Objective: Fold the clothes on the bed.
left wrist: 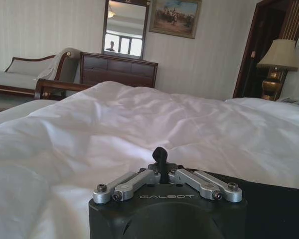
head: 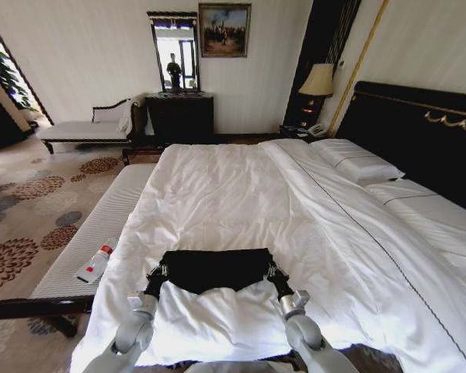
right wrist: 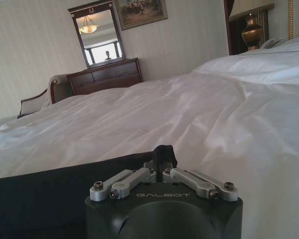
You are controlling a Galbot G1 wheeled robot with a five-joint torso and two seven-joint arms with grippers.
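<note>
Shirt: the soft black T-shirt (head: 211, 270) lies flat on the big white bed (head: 241, 194), long side running from jaw to jaw.
Left gripper (head: 157, 271): pinches the shirt's left edge.
Right gripper (head: 271, 270): pinches the right edge.
Room: lots of bare sheet beyond both jaws.

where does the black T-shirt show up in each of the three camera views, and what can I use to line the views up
Head view: the black T-shirt lies low and central on the bed, between the left gripper and right gripper.
Left wrist view: dark cloth at the lower right corner.
Right wrist view: dark cloth along the lower left.
Shared landmark: the wall mirror above the dresser.
</note>
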